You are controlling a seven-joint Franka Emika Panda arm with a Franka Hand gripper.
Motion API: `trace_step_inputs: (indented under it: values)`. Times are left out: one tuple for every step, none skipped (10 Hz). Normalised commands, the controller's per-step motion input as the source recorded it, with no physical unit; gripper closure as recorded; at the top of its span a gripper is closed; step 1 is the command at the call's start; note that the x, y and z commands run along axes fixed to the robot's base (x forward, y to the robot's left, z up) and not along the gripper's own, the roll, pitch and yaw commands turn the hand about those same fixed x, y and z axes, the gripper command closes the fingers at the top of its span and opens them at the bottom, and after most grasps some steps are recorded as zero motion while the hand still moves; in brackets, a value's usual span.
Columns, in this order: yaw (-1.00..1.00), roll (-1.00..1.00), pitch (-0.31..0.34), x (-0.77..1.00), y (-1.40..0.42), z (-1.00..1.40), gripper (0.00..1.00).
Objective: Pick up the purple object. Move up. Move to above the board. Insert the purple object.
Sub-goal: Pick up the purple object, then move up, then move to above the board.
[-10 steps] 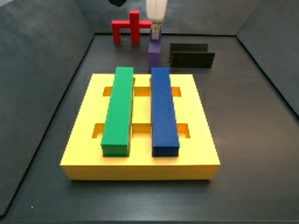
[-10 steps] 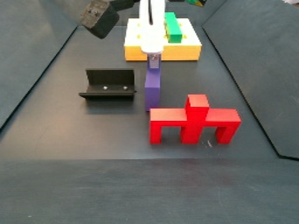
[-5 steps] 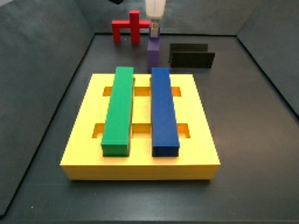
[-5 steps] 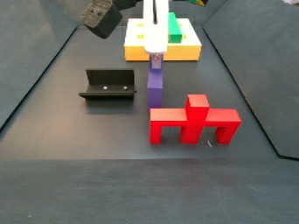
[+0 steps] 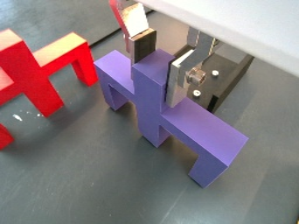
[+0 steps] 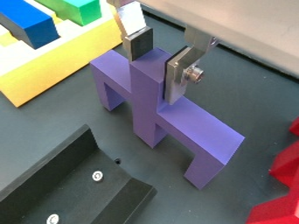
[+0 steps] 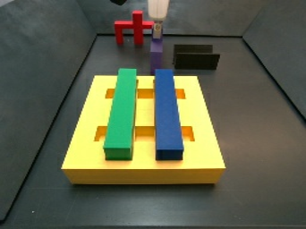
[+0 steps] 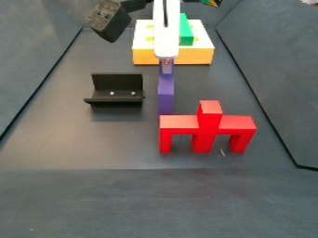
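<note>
Almost nothing is seen to have changed over the last second: in both side views the gripper (image 7: pixel 157 34) stands in the same place over the purple object (image 7: pixel 157 52), near the top centre of one frame and a little above the middle of the other (image 8: pixel 165 85). The arm appears to have paused at the grasp.

In both wrist views the two silver fingers (image 5: pixel 184 77) are set either side of the central upright post of the purple object (image 5: pixel 158 109); the jaws are closed against the post, or very nearly so, and a gap cannot be made out. The piece is still seated with its legs on the dark floor, so it is judged that the pick is being completed and that lifting has not begun.

The red piece (image 8: pixel 205 128) stands just beside the purple object, below it in the side view where it appears largest, and the black fixture (image 8: pixel 113 90) lies near it, to the left in that frame. The yellow board (image 7: pixel 146 132), carrying a green bar (image 7: pixel 121 111) and a blue bar (image 7: pixel 167 111), fills the lower middle of a side view, well apart from the grasp.

A straight lift would be called for next, so that the red piece is not brushed.
</note>
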Motion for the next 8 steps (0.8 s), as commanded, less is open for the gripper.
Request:
trace_step_inputs:
  values:
    - [0.00, 0.00, 0.000, 0.00, 0.00, 0.00, 1.00]
    - [0.00, 0.00, 0.000, 0.00, 0.00, 0.00, 1.00]
    - [0.00, 0.00, 0.000, 0.00, 0.00, 0.83, 1.00]
    - [-0.05, 0.01, -0.013, 0.03, -0.04, 0.86, 1.00]
    - [-0.05, 0.02, 0.004, 0.01, -0.02, 0.50, 1.00]
    - [-0.03, 0.02, -0.001, 0.04, -0.01, 0.21, 1.00]
    - [0.00, 0.00, 0.000, 0.00, 0.00, 1.40, 1.00]
    - [0.01, -0.01, 0.025, -0.02, 0.00, 1.40, 1.00]
